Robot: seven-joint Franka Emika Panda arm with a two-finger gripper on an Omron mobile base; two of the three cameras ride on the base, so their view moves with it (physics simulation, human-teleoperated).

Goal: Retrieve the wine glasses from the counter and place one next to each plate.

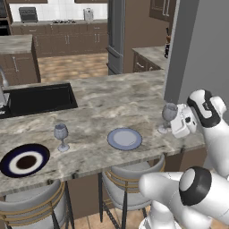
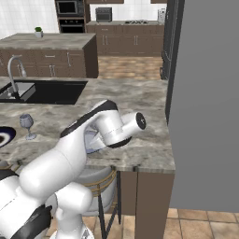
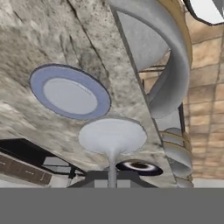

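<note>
In the left base view the gripper [image 1: 175, 126] was pinched on the stem of a wine glass [image 1: 169, 114], held upright near the island's right end, right of the pale blue plate [image 1: 124, 138]. A second glass [image 1: 61, 135] stood beside the navy-rimmed plate [image 1: 24, 160].

In the right base view the arm hid the held glass; the second glass stood near the front edge, open stone behind.

In the hand view the held glass's foot [image 3: 112, 135] lay just beside the pale plate, close to the island's edge above a stool [image 3: 168, 65].

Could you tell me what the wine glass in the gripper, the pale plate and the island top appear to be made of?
Wine glass: looks like clear grey-blue glass; the surface shows faintly through its bowl. Pale plate: likely glazed ceramic, smooth blue-grey with a flat sheen. Island top: apparently polished stone, with grey-brown marbled veining.
</note>
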